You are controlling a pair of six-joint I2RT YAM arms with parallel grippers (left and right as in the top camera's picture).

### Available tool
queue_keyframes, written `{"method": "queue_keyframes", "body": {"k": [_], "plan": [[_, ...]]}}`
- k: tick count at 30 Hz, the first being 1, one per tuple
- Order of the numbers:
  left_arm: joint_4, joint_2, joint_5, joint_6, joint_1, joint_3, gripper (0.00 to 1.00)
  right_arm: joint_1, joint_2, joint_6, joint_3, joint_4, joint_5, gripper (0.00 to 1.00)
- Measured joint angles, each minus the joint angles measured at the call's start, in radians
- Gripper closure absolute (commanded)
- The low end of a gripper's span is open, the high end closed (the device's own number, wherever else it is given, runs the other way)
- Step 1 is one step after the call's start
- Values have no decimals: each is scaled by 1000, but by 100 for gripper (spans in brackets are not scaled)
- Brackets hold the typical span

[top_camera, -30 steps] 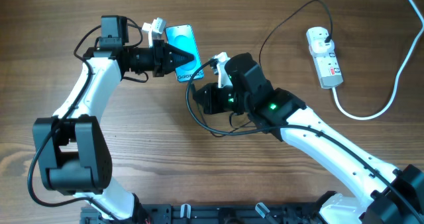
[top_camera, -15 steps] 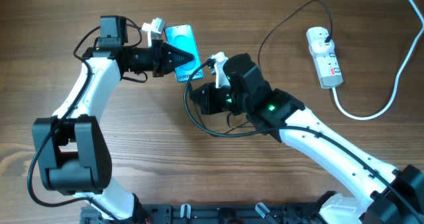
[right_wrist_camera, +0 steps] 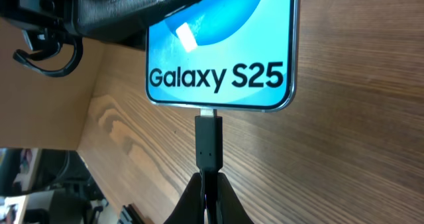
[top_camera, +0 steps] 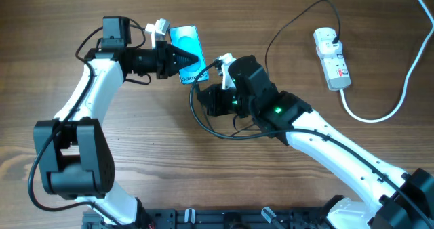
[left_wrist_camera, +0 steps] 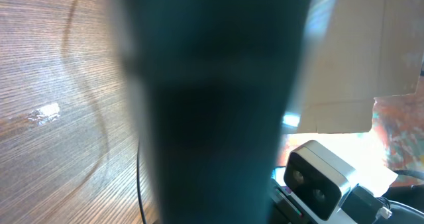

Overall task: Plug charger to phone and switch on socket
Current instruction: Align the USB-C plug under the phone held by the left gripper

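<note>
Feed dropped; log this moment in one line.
left gripper: shut on phone | right gripper: shut on charger plug | tip: at phone port | socket: untouched

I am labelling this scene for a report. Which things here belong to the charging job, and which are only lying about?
For the job: phone, held by the left gripper; charger, its plug in the right gripper; socket.
Only lying about: thick white cord on the table.

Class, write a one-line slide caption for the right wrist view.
Right gripper pinches the black charger plug, its metal tip meeting the lower edge of the blue-screened rectangular smartphone.
</note>
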Motion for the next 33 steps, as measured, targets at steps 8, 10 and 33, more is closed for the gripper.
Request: {"method": "queue_keyframes", "body": {"k": [8,10,33], "plan": [[0,0,-5,0,0,0,96,3,0,0,0,0,17,96],[1,0,-8,0,0,0,96,5,0,0,0,0,29,95],[24,0,-50,15,-23,2,96,18,21,23,-1,22,84,96]]}}
